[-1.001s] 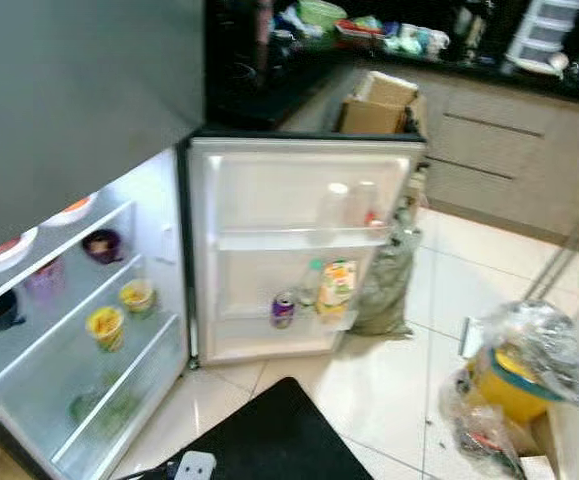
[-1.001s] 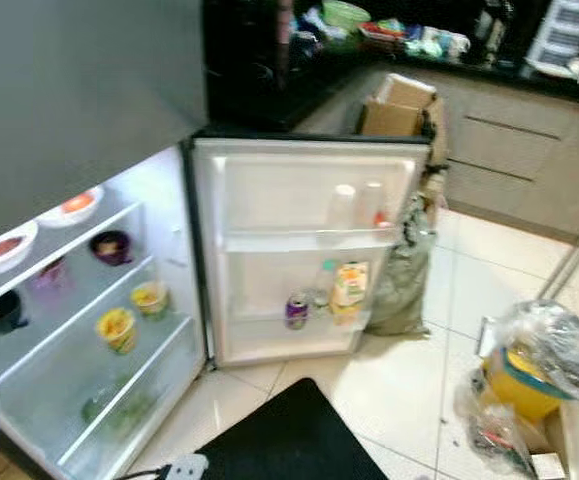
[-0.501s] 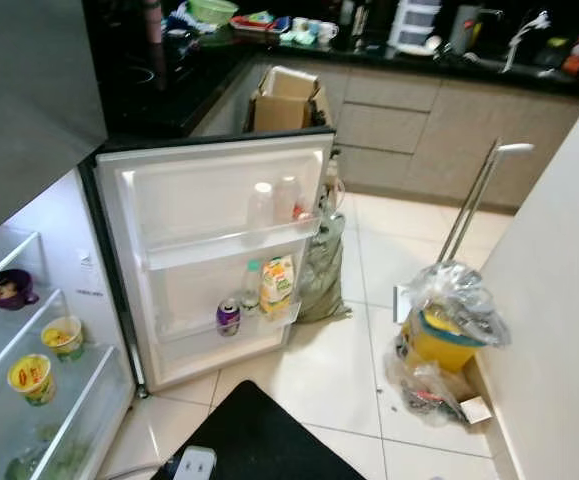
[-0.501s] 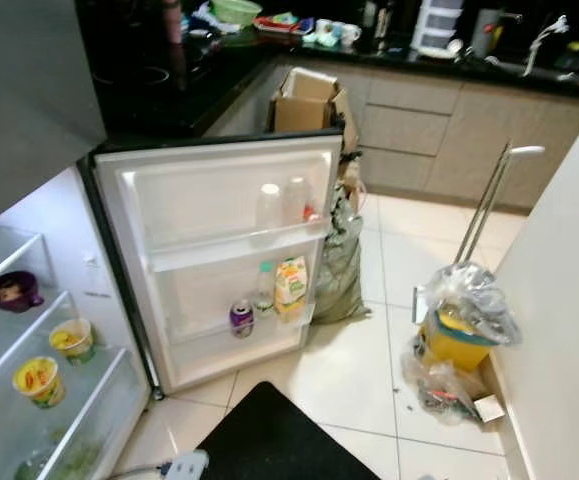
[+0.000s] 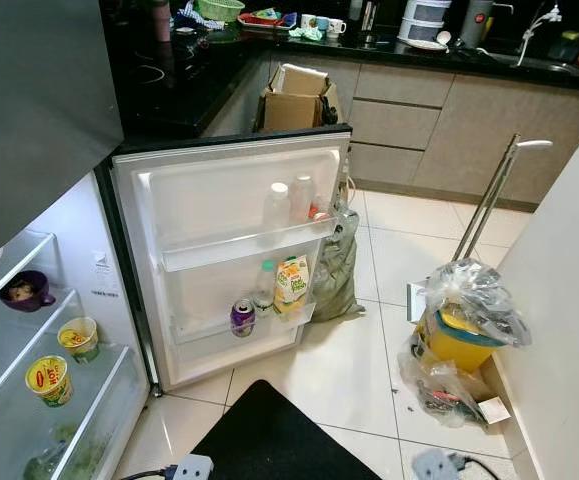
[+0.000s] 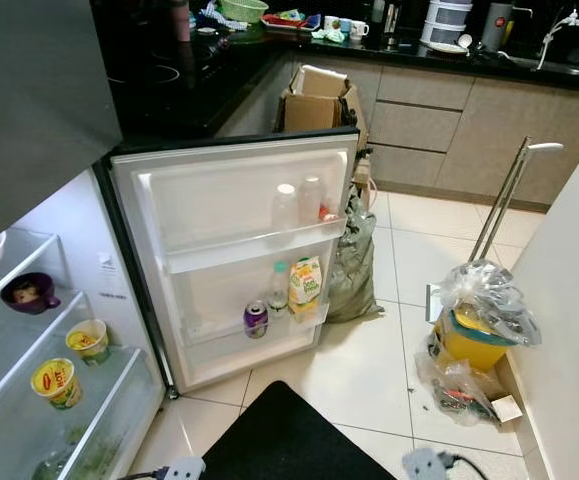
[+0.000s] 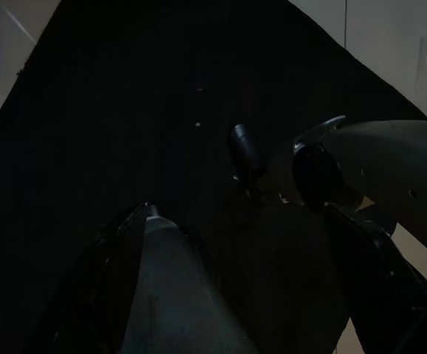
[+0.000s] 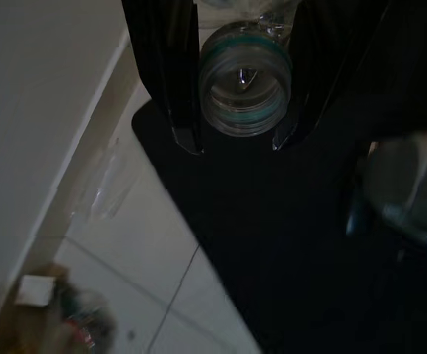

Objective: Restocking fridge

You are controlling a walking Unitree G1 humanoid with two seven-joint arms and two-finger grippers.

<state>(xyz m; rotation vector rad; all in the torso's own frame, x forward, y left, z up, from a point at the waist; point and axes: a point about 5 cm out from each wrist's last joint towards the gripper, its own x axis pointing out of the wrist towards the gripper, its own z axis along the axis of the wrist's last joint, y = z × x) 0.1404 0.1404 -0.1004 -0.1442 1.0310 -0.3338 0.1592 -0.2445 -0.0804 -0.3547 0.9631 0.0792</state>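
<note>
The fridge (image 5: 119, 330) stood open at the robot's left, its white door (image 5: 224, 215) swung wide toward the kitchen. The upper door shelf carried two pale bottles (image 5: 276, 203) side by side; the lower one carried a purple can (image 5: 242, 317), a green-capped bottle (image 5: 265, 285) and a juice carton (image 5: 291, 283) close together. Inside, on glass shelves, sat a purple bowl (image 5: 24, 290) above two yellow noodle cups (image 5: 49, 379), with greens (image 5: 64, 458) in the bottom drawer.

The right claw (image 8: 234, 140) held a clear plastic bottle (image 8: 244, 82) with a blue-green ring round its neck or base, seen end-on; both black fingers (image 8: 170, 74) pressed against its sides, so the claw was closed about as far as the bottle's width. It hung over a black floor mat (image 8: 287, 243) beside pale tiles.

The left claw (image 7: 250, 221) hung over the same dark mat, in deep shade; its fingers (image 7: 161, 287) stood well apart with nothing between them.

On the tiled floor lay a grey sack (image 5: 334, 275) just beside the door, and a yellow bucket (image 5: 459, 340) wrapped in clear plastic near the wall. A cardboard box (image 5: 294, 95) stood behind the door, below the dark worktop (image 5: 439, 55).
</note>
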